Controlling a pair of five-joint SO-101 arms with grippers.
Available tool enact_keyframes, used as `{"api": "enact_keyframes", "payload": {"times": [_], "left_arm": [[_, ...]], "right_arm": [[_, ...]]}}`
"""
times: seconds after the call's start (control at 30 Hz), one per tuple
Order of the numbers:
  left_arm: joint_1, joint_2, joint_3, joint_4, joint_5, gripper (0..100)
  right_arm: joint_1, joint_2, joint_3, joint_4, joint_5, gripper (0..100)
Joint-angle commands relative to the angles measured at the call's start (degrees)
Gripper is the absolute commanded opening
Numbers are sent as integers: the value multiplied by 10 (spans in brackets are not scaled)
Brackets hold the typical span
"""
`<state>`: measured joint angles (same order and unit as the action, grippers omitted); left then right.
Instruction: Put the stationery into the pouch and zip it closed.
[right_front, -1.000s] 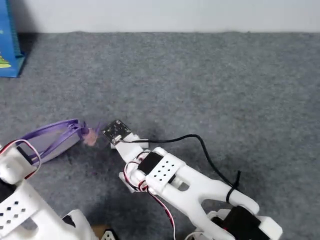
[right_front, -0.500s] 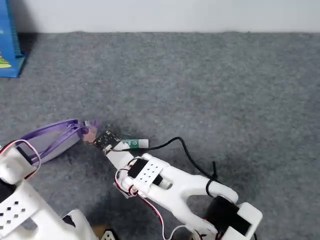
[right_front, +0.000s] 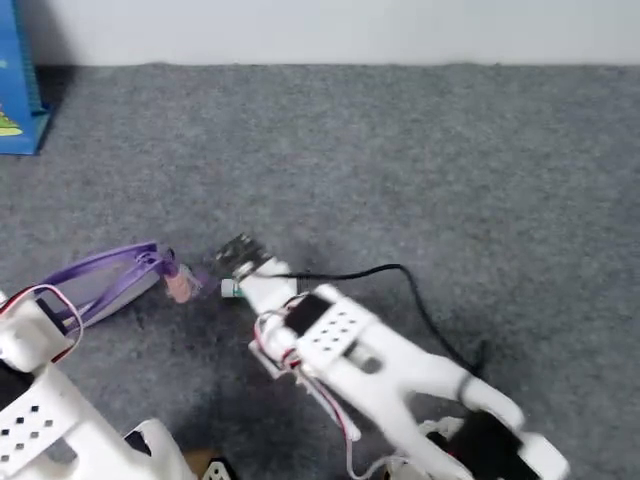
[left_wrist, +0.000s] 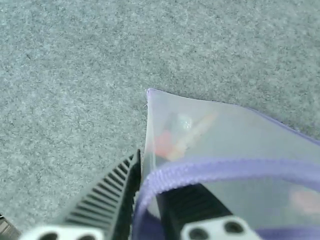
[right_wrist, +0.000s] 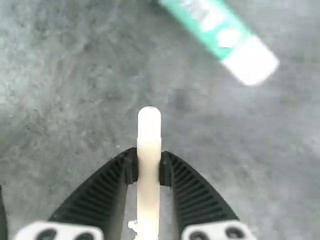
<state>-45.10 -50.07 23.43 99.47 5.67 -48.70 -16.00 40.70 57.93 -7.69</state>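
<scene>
The pouch (right_front: 105, 275), clear plastic with a purple zip band, lies toward the left edge of the table (right_front: 450, 170), about midway between its far and near edges, with one narrow end turned toward the middle. The left gripper (left_wrist: 150, 180) is clenched on the pouch's rim. In the left wrist view one black ribbed finger presses the outside of the wall, and the other sits under the purple band on the inner side. Reddish and orange shapes show dimly through the pouch wall (left_wrist: 225, 135), but what they are cannot be told. A small pinkish patch (right_front: 180, 285) sits at the narrow end of the pouch. The right gripper (right_wrist: 148, 160) hangs just beside that end, near the middle of the table. It grasps a cream stick (right_wrist: 149, 125), with both fingers pressed against the stick's sides and its rounded tip poking out beyond them. A green-and-white tube (right_wrist: 220, 35) lies flat on the grey surface close past that tip, apart from the stick and outside the pouch. In the high view the tube (right_front: 232, 289) rests between the pouch's end and the right arm. A blue box (right_front: 15, 90) stands at the far left corner of the table.
</scene>
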Motion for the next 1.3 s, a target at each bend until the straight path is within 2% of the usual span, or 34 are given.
{"api": "enact_keyframes", "payload": {"times": [0.0,0.17,0.3,0.43,0.53,0.9,1.27], "left_arm": [[47,2,15,6,-6,12],[127,2,39,5,5,12],[154,2,36,5,31,12],[166,2,36,4,31,12],[166,2,36,3,31,12],[164,3,18,4,32,12],[164,2,5,3,32,12]], "right_arm": [[45,-128,-18,47,6,7],[58,-289,-18,94,7,7],[58,-407,-22,91,16,7],[46,-492,-23,44,36,7],[11,-531,-23,-13,36,7],[-107,-540,-18,-276,36,7],[-116,-431,-18,-516,36,7]]}}
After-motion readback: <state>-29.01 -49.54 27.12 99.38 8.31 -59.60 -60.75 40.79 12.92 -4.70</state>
